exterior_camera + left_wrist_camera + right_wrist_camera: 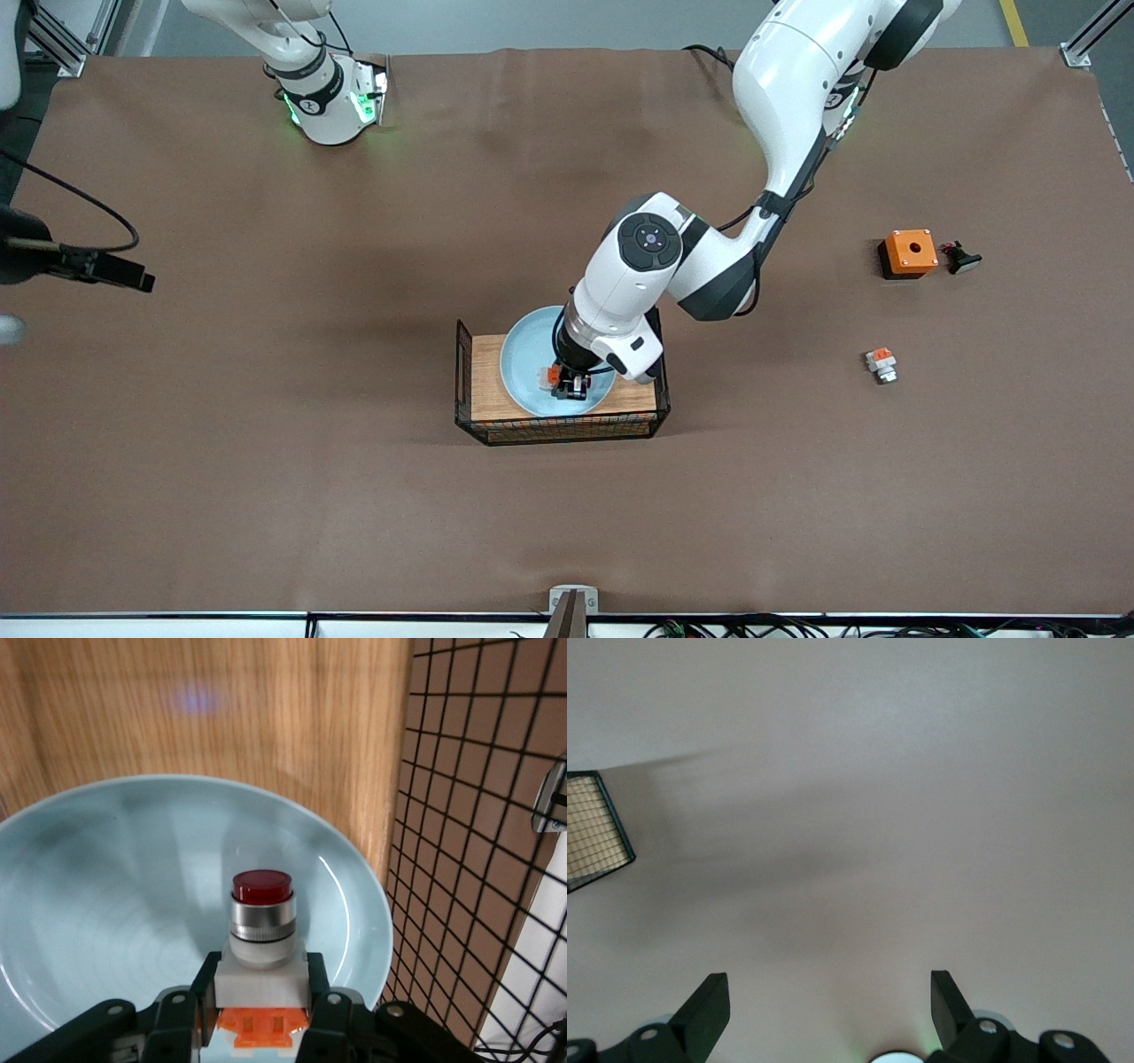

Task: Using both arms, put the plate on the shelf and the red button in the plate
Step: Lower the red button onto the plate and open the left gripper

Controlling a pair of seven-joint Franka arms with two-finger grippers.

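Note:
The pale blue plate [524, 354] lies on the wooden floor of a black wire basket [462, 372] at the middle of the table. My left gripper [571, 385] is down inside the basket over the plate, shut on the red button [556, 376]. In the left wrist view the fingers [205, 979] clamp the button's white body [262, 921], with the orange block between them and the silver collar and dark red tip pointing out over the plate [106, 904]. I cannot tell whether the button touches the plate. My right gripper [830, 992] is open and empty, moving above bare table near its base.
An orange box with a hole [910, 252] and a small dark part [961, 258] lie toward the left arm's end. A white-and-orange part [881, 364] lies nearer the front camera than them. The basket's mesh wall [478, 859] stands close beside the left gripper.

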